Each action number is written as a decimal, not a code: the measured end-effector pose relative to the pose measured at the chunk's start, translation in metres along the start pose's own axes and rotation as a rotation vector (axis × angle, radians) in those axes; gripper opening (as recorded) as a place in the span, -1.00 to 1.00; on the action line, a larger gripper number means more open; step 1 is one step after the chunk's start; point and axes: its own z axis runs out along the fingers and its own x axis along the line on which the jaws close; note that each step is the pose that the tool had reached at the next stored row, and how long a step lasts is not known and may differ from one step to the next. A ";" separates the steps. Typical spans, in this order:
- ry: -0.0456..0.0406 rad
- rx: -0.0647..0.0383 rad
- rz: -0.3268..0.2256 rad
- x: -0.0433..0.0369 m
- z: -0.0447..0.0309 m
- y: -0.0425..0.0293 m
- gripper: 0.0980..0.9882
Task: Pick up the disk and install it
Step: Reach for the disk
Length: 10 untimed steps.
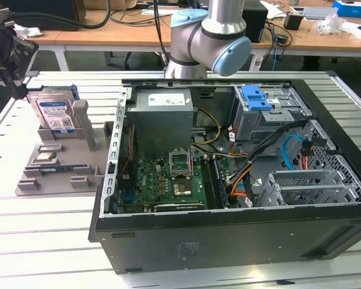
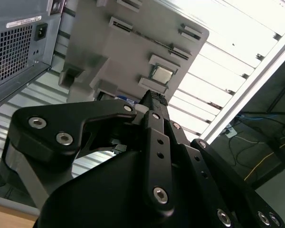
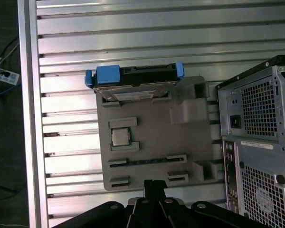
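Approach stage of the pick. The disk stands on edge in a slot of the grey fixture, on the slatted table at the exterior view's left of the open computer case.

Recommended practice:
- Set the finger pads parallel to the disk's flat faces.
- Centre over its upper edge and descend straight.
- Keep clear of the fixture posts and the processor seated nearby.

In the first wrist view, the gripper hangs above the fixture, apart from the disk. Its fingertips appear pressed together, with nothing between them and nothing touched.
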 end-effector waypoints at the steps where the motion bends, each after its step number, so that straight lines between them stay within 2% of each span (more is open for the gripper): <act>1: 0.0001 0.000 0.000 0.0017 0.0000 -0.0001 -0.99; 10: 0.0000 0.000 0.000 0.0219 0.0000 -0.0016 -0.99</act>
